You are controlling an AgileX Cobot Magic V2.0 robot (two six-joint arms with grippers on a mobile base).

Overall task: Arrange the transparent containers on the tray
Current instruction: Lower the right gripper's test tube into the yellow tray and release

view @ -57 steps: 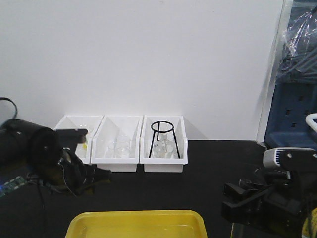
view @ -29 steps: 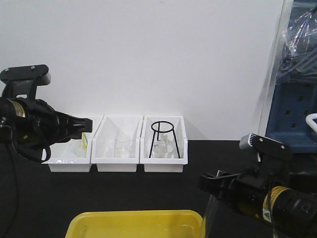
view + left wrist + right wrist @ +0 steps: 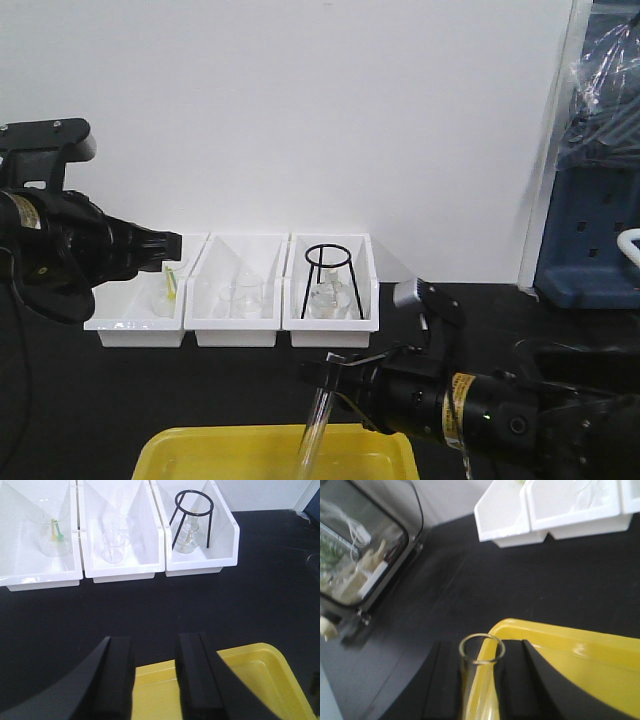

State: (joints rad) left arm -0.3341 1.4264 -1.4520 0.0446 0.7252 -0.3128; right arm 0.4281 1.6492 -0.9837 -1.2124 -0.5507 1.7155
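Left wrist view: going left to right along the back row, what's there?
left white bin holding a large beaker → middle white bin holding two small beakers → right white bin holding a black ring stand over a flask

The front-facing camera looks level across the black tabletop (image 3: 250,390) toward the white wall (image 3: 300,120), with the three white bins (image 3: 236,335) at the back and the yellow tray (image 3: 200,450) cut off by the bottom edge. The left wrist camera looks forward and down past the left gripper (image 3: 154,652), fingers parted, at the same bins (image 3: 122,572) and one tray corner (image 3: 250,680). The right wrist camera sits low and very close behind the right gripper (image 3: 481,680), clamped on a test tube (image 3: 470,680), facing over the tray rim (image 3: 590,640) toward the bins (image 3: 555,522).
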